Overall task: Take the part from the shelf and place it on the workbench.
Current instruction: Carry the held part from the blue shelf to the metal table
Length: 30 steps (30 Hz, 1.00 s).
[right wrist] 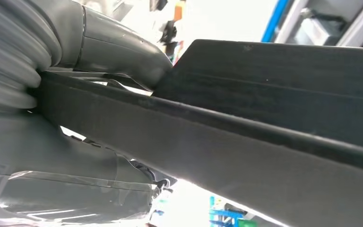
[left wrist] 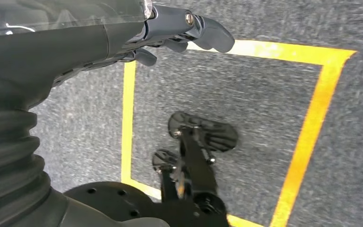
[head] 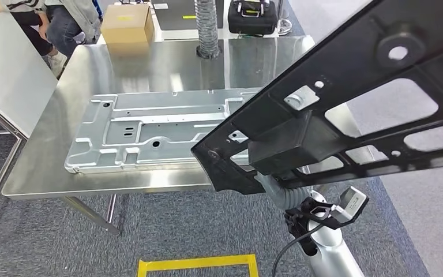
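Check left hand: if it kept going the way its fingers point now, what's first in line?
Likely the grey carpet. In the left wrist view the left hand holds nothing and points down at floor inside the yellow tape outline. Nothing shows between; depth unclear.

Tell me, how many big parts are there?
2: a silver metal plate lying on the steel workbench, and a black frame part held above it by the right hand.

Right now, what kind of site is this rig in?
Probably a factory or workshop test cell: a steel workbench holding a stamped metal panel, a large black part held by the right hand, and yellow floor tape marking a station.
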Each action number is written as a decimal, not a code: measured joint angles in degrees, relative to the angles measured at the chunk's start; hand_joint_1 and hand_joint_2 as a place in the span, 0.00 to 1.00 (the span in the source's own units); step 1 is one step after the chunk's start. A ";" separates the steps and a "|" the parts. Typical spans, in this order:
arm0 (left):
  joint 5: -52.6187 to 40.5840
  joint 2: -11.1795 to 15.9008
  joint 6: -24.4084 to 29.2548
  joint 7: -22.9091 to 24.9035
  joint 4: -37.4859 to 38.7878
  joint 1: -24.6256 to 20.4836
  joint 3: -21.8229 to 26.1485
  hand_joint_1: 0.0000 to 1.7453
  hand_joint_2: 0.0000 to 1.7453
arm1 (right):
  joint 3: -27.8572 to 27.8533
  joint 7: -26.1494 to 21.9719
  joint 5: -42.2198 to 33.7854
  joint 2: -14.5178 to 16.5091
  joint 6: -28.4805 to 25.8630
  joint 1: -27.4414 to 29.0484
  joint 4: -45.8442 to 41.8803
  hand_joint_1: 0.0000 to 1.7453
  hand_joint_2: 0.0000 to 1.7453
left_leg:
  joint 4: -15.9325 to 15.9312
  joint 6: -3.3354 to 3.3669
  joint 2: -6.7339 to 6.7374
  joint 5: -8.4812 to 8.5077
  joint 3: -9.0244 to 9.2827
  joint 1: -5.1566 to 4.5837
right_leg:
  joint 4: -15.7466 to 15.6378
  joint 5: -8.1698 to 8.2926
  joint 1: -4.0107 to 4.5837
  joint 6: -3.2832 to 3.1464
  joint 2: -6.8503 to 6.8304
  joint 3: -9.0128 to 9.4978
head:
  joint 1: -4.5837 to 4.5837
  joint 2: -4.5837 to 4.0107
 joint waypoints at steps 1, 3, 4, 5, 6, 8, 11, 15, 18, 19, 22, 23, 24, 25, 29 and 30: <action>0.00 0.00 0.01 -0.02 0.00 0.01 0.10 0.00 1.00 | 0.02 0.09 0.52 -0.01 -0.63 0.06 -0.27 1.00 1.00 | -0.60 0.36 -0.02 -0.43 0.33 -0.14 | 0.03 -0.23 0.06 0.31 0.00 0.01 | 0.02 0.01; -0.01 0.00 0.03 -0.05 0.00 0.08 0.33 0.00 1.00 | 0.06 0.19 1.17 -0.01 -1.52 0.19 -0.92 1.00 1.00 | -0.96 1.08 -0.05 -0.76 0.51 -0.16 | 0.05 -0.65 -0.04 0.93 -0.02 0.08 | 0.04 0.01; -0.01 0.00 0.04 -0.06 0.00 0.13 0.42 0.00 1.00 | 0.08 0.19 1.30 -0.01 -1.72 0.21 -1.20 1.00 1.00 | -1.13 1.46 -0.06 -0.91 0.77 -0.13 | 0.70 -1.16 -0.09 1.25 -0.04 -0.07 | 0.10 0.01; -0.02 0.00 0.04 -0.07 0.00 0.15 0.50 0.00 1.00 | 0.10 0.18 1.38 -0.01 -1.85 0.21 -1.48 1.00 1.00 | -1.33 1.81 -0.04 -1.03 1.09 -0.04 | 2.41 -2.09 -0.15 1.53 -0.05 -0.80 | 0.25 0.01; -0.02 0.00 0.04 -0.07 0.00 0.15 0.55 0.00 1.00 | 0.11 0.16 1.42 -0.02 -1.90 0.25 -1.69 1.00 1.00 | -1.49 2.10 -0.03 -1.20 1.43 0.03 | 5.39 -3.45 -0.21 1.77 -0.07 -2.30 | 0.37 0.01; -0.02 0.00 0.04 -0.08 0.00 0.12 0.67 0.00 1.00 | 0.13 0.16 1.43 -0.03 -1.91 0.48 -1.85 1.00 1.00 | -1.51 2.49 -0.02 -1.69 1.89 -0.07 | 13.75 -6.31 -0.26 2.03 -0.08 -7.25 | 0.58 0.01; -0.02 0.00 0.04 -0.07 0.00 0.19 0.86 0.00 1.00 | 0.16 0.18 1.43 -0.04 -1.91 0.91 -1.87 1.00 1.00 | -1.49 2.55 -0.16 -2.63 3.01 -0.26 | 16.83 -4.04 -0.28 1.86 -0.08 -11.13 | 0.60 0.01; -0.02 -0.11 0.04 -0.05 0.00 0.20 0.96 0.00 1.00 | 0.22 0.18 1.43 -0.04 -1.91 0.91 -2.12 1.00 1.00 | -1.45 1.96 -0.30 -4.11 4.72 -0.57 | 2.60 4.23 0.31 0.44 -0.11 -6.15 | 0.57 0.01; -0.02 -0.13 0.05 -0.05 -0.01 0.08 0.98 0.00 1.00 | 0.25 0.18 1.43 -0.07 -1.91 0.92 -2.30 1.00 1.00 | -1.77 1.08 -0.22 -4.71 5.04 -0.64 | 1.18 3.90 0.45 -0.19 -0.02 -5.48 | 0.52 0.01; -0.02 -0.12 0.06 -0.06 -0.01 0.03 0.98 0.00 1.00 | 0.25 0.17 1.51 -0.08 -1.97 0.91 -2.37 1.00 1.00 | -1.56 0.81 -0.16 -5.05 5.16 -0.66 | 0.77 3.83 0.27 -0.42 0.02 -5.09 | 0.52 0.01; -0.04 -0.10 0.06 -0.08 -0.02 -0.06 1.02 0.00 1.00 | 0.25 0.14 2.68 -0.09 -3.13 0.91 -2.80 1.00 1.00 | 5.19 0.14 -0.10 -8.35 2.18 -0.44 | -0.28 3.49 -0.14 -1.05 -0.20 -3.68 | 0.21 0.01; -0.04 -0.08 0.08 -0.08 -0.02 -0.04 1.08 0.00 1.00 | 0.25 0.33 3.63 -0.10 -4.14 1.00 -3.04 1.00 1.00 | 9.23 -0.07 -0.10 -9.84 -0.11 -0.28 | -0.30 3.27 -0.12 -1.18 -0.27 -3.43 | 0.12 0.01; -0.04 -0.06 0.13 -0.08 -0.02 0.03 1.19 0.00 1.00 | 0.24 0.65 4.86 -0.11 -5.50 1.19 -3.34 1.00 1.00 | 12.79 -0.30 -0.09 -10.76 -2.38 -0.13 | -0.28 3.01 -0.10 -1.22 -0.27 -3.21 | 0.14 0.01; -0.02 -0.05 0.21 -0.09 -0.02 0.13 1.31 0.00 1.00 | 0.23 1.08 6.32 -0.13 -7.12 1.46 -3.70 1.00 1.00 | 14.66 -0.50 -0.09 -10.62 -3.93 0.01 | -0.23 2.73 -0.10 -1.20 -0.24 -2.93 | 0.12 0.01; 0.06 -0.04 0.55 -0.12 -0.02 0.32 2.03 0.00 1.00 | 0.02 2.32 11.38 -0.22 -13.63 2.88 -5.61 1.00 1.00 | 4.16 -0.73 -0.05 -2.20 -1.11 0.43 | 0.34 1.06 -0.12 -0.52 -0.07 -1.37 | 0.13 0.01; 0.04 -0.04 0.62 -0.13 -0.02 0.32 2.22 0.00 1.00 | -0.07 2.43 12.12 -0.25 -14.58 3.19 -6.14 1.00 1.00 | 1.44 -0.51 -0.05 -1.18 0.02 0.39 | 0.58 0.68 -0.06 -0.23 -0.05 -1.24 | 0.11 0.01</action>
